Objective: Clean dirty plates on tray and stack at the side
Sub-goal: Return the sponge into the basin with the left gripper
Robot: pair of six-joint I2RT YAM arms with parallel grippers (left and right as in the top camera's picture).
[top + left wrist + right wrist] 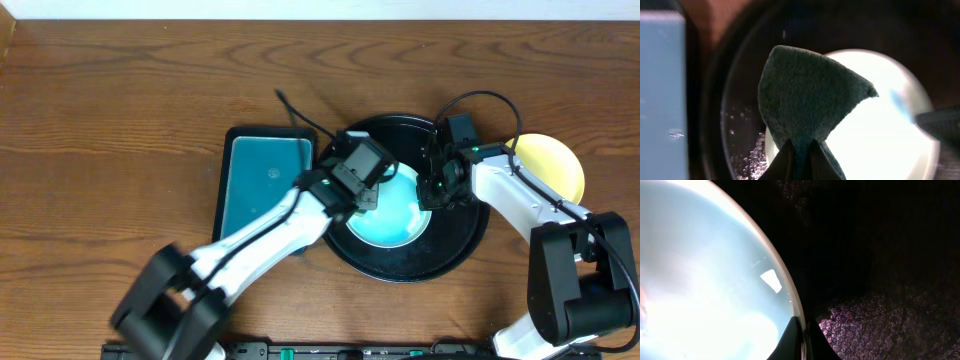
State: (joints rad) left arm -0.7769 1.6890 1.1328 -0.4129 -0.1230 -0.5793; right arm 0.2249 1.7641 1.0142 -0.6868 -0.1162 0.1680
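Overhead: one round black tray (400, 276) on the bench (100, 120) carries one mint plate (396, 222); one yellow plate (556, 160) sits beside it to the right. Left wrist: left hand (800, 157) clamped on one teal sponge (810, 95) over that plate. Right wrist: right hand (801, 335) pinched on its rim.

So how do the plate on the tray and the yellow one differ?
The mint plate sits on the black tray; the yellow plate off it, on the table. The right gripper pinches the mint plate's rim; nothing grips the yellow plate. Both are round.
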